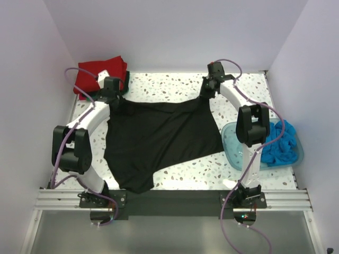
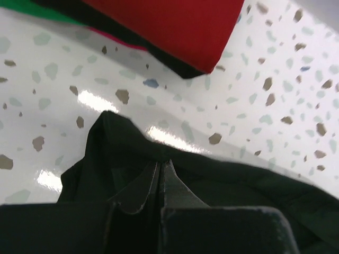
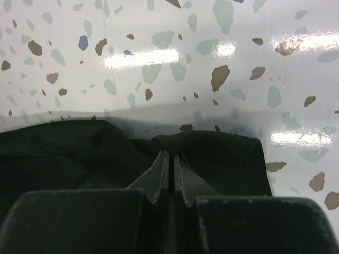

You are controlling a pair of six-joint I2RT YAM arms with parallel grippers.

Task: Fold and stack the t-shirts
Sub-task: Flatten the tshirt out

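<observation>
The black t-shirt [image 1: 159, 137] is laid out in the middle of the table [image 1: 175, 84], its far corners pinched by the left gripper [image 1: 113, 96] and the right gripper [image 1: 205, 93] — the spreading step, it seems — so next a fold is likely needed, both corners moved together.

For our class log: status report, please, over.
Left gripper, right gripper shut on black t-shirt, far edge. Shirt spread on table. Folded red t-shirt far left, clear.
</observation>
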